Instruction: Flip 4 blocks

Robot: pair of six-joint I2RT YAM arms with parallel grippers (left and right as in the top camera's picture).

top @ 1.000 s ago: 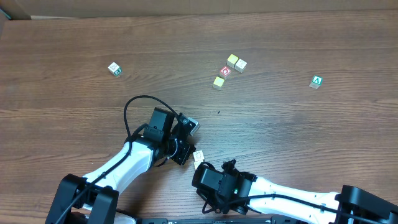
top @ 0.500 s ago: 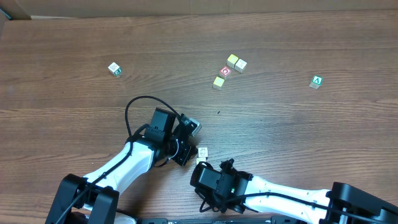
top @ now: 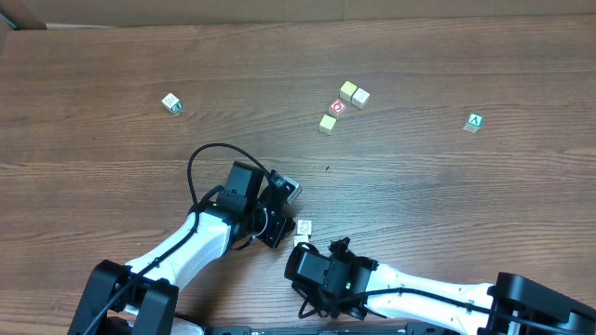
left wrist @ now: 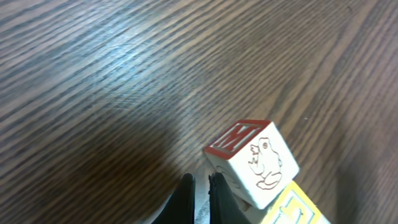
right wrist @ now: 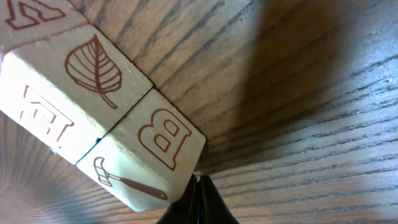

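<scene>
The left arm sits where it was a second ago. Between the two arms, one pale block (top: 304, 226) has moved a little up and to the right, and now it lies out in the open on the table (top: 112, 56). The right arm has slid a little to the left. In the last half second nothing has moved at all. I think a block was just pushed or tipped over, so one flip may be done. The top view is too small to show which face is up.

The left fingers (left wrist: 199, 190) are pressed together and hold nothing. Just to their right stands the M block (left wrist: 249, 163), with a frog on top and a red M on its side. It is very near the tips, but I cannot tell if it touches them. A yellow block (left wrist: 297, 209) sits against its lower right side.

In the right wrist view, the leaf block (right wrist: 68, 87) lies on the left, and the B block (right wrist: 149, 155) touches it on the right. The right fingers (right wrist: 199, 196) are together and empty, and their tip is right under the B block's bottom corner.
</scene>
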